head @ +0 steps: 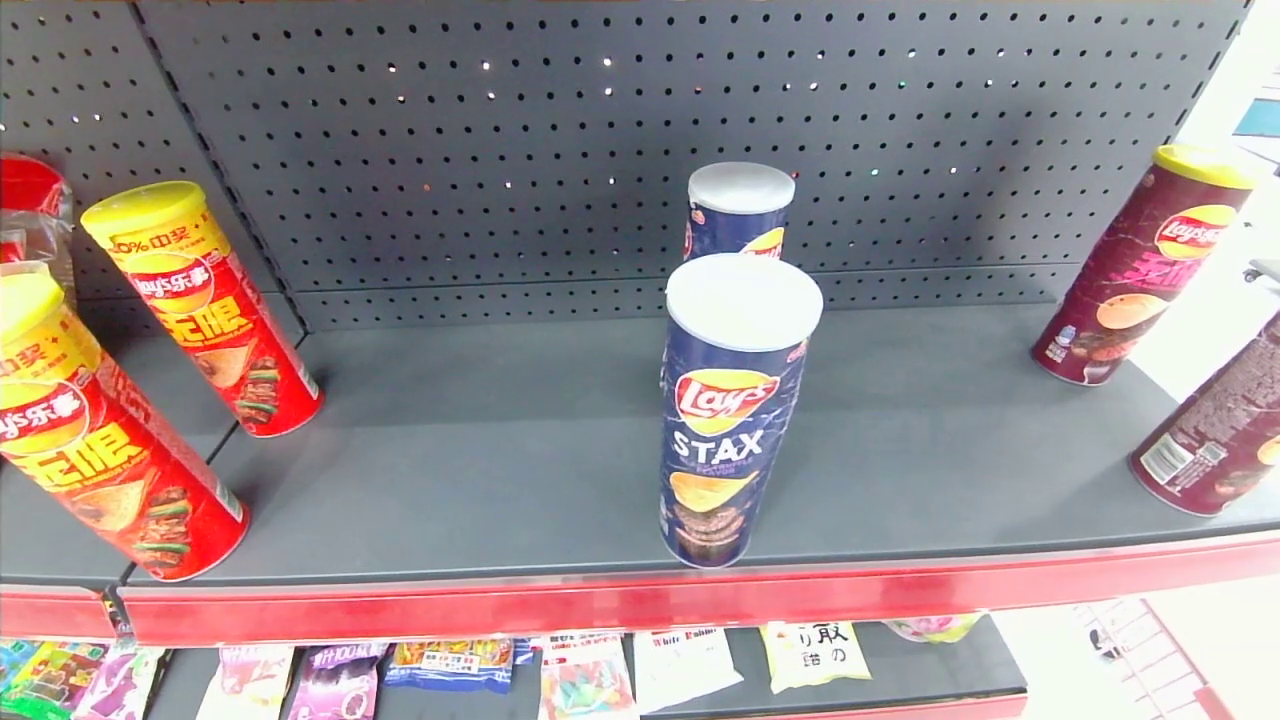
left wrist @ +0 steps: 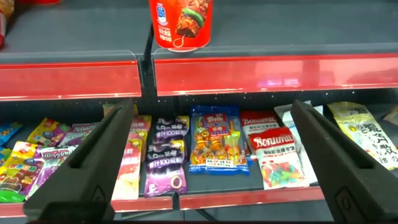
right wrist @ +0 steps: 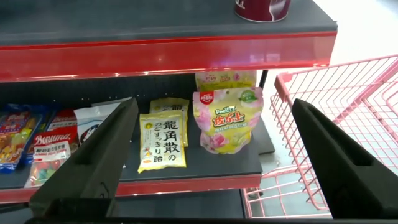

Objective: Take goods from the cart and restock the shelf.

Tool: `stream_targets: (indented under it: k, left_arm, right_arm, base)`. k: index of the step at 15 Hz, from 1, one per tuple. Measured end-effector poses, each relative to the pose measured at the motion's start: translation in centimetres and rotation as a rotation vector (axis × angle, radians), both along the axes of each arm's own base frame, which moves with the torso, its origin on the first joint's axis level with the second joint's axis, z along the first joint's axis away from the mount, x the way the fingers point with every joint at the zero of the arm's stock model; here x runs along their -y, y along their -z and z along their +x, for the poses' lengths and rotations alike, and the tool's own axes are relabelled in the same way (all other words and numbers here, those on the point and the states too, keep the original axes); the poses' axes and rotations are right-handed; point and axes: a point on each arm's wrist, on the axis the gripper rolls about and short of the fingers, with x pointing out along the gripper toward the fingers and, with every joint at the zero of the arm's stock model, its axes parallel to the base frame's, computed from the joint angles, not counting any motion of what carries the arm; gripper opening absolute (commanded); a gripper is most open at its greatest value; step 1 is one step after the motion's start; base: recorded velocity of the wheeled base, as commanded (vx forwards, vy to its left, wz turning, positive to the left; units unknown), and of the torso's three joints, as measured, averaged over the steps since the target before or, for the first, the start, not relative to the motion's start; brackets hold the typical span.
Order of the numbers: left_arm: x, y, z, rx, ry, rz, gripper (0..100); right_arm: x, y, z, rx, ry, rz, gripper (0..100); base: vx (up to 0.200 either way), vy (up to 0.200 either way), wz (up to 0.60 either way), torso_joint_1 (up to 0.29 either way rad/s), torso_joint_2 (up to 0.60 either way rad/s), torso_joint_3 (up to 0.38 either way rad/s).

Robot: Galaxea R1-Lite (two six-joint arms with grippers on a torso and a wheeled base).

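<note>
Both pincers hang spread wide and empty. The left gripper (left wrist: 214,168) faces flat sweet packets (left wrist: 214,140) on a lower tier, and the right gripper (right wrist: 211,168) is near the pink wire cart (right wrist: 348,118), probably ready to fetch stock. On the dark grey metal shelf (head: 500,450) above, a tall navy cardboard crisp tube (head: 730,410) stands upright at the front edge, its label turned outward for shoppers.

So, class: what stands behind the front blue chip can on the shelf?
A second blue can, grey-lidded, stands behind the front blue can, before the pegboard wall. Its lower part is covered, so whether they touch cannot be seen.
</note>
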Motion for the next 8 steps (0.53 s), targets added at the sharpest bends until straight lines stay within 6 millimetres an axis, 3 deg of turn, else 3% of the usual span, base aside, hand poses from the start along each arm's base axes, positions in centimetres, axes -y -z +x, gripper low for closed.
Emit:
stream_targets:
  k: [8]
  left_arm:
    - [0.00,0.00,0.00,0.000,0.000,0.000,100]
  right_arm:
    - [0.00,0.00,0.00,0.000,0.001,0.000,100]
  base:
    - [0.000,0.000,0.00,0.000,0.00,0.000]
